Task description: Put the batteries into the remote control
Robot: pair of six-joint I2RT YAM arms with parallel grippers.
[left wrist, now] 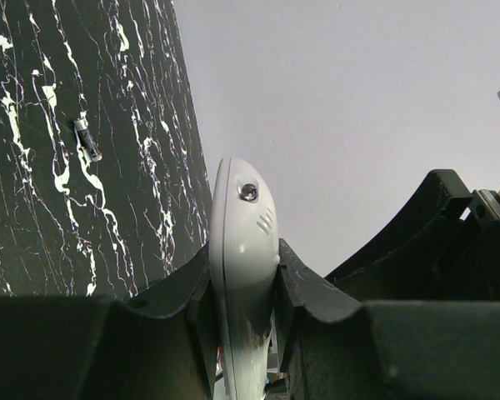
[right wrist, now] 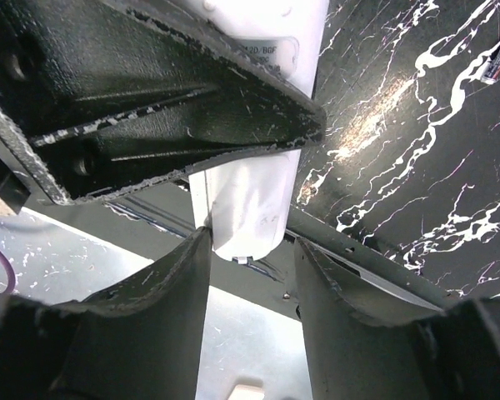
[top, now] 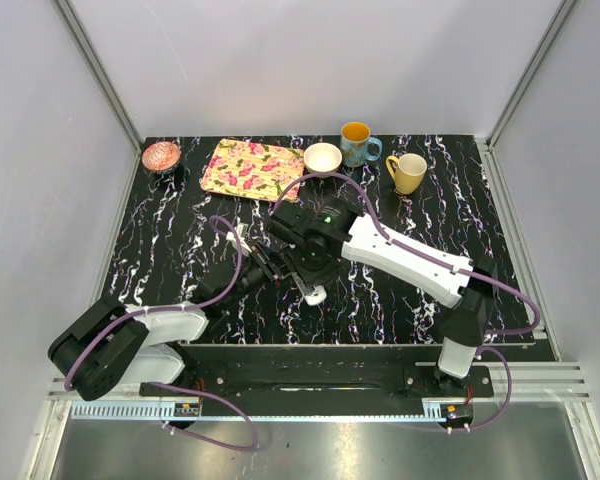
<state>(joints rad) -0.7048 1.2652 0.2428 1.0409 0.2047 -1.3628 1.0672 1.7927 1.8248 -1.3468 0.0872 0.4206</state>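
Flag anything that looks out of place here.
One battery lies loose on the table, well apart from the remote control, which the left gripper clamps edge-on. Reddish-brown marks show on the remote's white edge between the fingers, perhaps wear or dirt. Nothing looks spilled.

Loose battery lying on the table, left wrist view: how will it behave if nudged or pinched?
The battery is a small cylinder lying on its side on the smooth-looking table, so a sideways nudge would probably roll it. Its slim, smooth casing may slip from a pinch.
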